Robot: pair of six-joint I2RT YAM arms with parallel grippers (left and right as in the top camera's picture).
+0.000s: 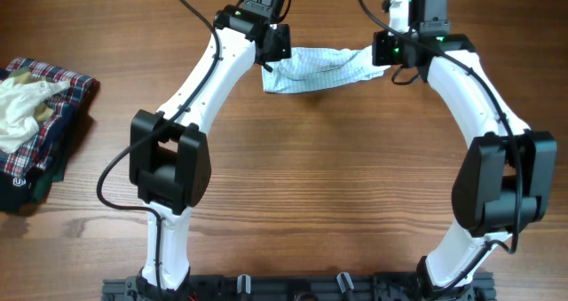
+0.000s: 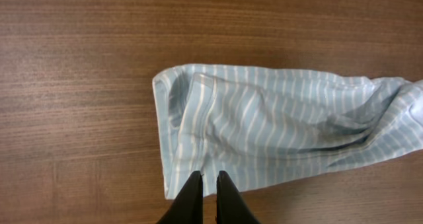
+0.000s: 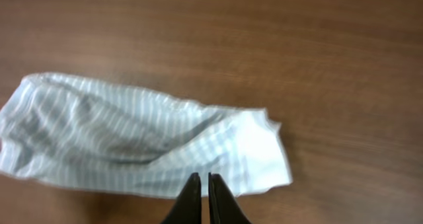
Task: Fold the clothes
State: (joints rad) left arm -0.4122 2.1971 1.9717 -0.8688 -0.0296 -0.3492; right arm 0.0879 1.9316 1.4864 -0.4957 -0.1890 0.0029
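The thin, floppy striped garment (image 1: pixel 315 70) lies stretched across the far counter (image 1: pixel 311 177), left fingers (image 2: pixel 192 199) and right fingers (image 3: pixel 190 199) closed, both empty and held above its ends, the sensible corners for folding.

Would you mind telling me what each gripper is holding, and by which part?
Neither is holding anything: the striped garment lies on the table below both grippers.

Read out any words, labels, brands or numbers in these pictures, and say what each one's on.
White lettering on the dark band at the edge of the red-and-navy plaid garment: too small to read.
No text visible on the light-blue pinstriped garment or the wooden table.
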